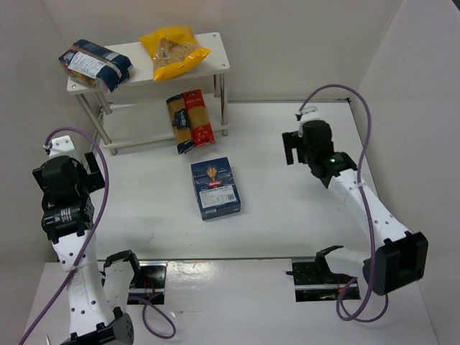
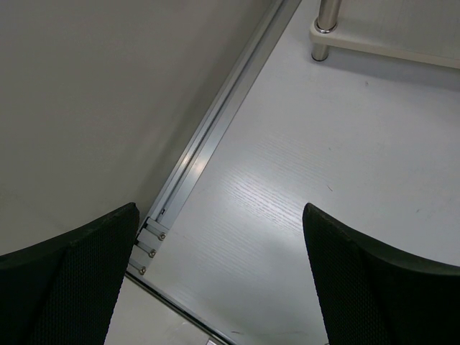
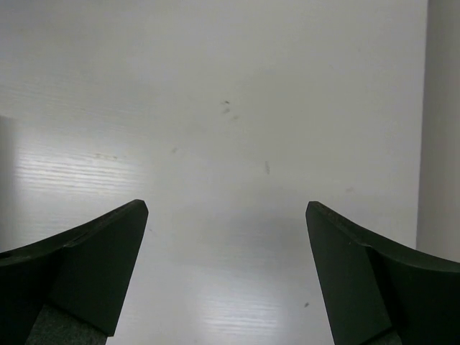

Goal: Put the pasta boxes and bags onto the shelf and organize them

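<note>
White table (image 1: 287, 215); blue bag (image 1: 93, 63), yellow bag (image 1: 172, 50) on shelf (image 1: 215, 52); spaghetti (image 1: 190, 121) propped at lower tier; box (image 1: 215, 188) unplaced, left of gaping, empty right gripper (image 3: 226, 208); left gripper (image 2: 219, 215) likewise.

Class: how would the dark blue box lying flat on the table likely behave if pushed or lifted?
The box looks like stiff card, so it should keep its shape. Lying on its broad face, it would probably slide, not tip or roll.
</note>
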Robot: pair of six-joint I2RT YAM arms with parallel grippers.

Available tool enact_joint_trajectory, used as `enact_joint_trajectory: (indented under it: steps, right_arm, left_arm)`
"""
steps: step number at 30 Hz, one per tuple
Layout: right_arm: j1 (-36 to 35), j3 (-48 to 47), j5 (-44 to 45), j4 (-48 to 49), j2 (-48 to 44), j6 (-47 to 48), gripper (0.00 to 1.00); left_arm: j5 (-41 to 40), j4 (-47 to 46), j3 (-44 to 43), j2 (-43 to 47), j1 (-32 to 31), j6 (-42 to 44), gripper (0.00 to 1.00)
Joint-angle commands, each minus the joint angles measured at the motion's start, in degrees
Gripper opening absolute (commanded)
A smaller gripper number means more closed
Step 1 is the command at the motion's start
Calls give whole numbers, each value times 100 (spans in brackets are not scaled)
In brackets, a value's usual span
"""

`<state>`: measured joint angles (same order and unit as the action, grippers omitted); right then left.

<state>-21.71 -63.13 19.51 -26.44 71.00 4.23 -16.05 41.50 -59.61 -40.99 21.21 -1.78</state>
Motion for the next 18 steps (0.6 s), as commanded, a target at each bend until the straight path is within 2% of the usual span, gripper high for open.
enact_joint_trajectory:
  steps: [1, 3, 9, 14, 18]
  right_arm:
    - [692, 266, -789, 166, -736, -19, 100]
    - [1289, 424, -1236, 95, -991, -19, 100]
    - [2328, 916, -1906, 156, -1458, -19, 100]
    - [2716, 1119, -1854, 227, -1598, 96, 100]
    - [3383, 1119, -2539, 174, -1651, 96, 100]
  left_arm:
    - [32, -212, 11, 21, -38, -15, 100]
    - [32, -212, 11, 21, -38, -15, 100]
    - [-21, -265, 11, 21, -91, -15, 100]
    - [-21, -265, 11, -32, -91, -15, 100]
    - [-73, -265, 64, 21, -91, -68, 100]
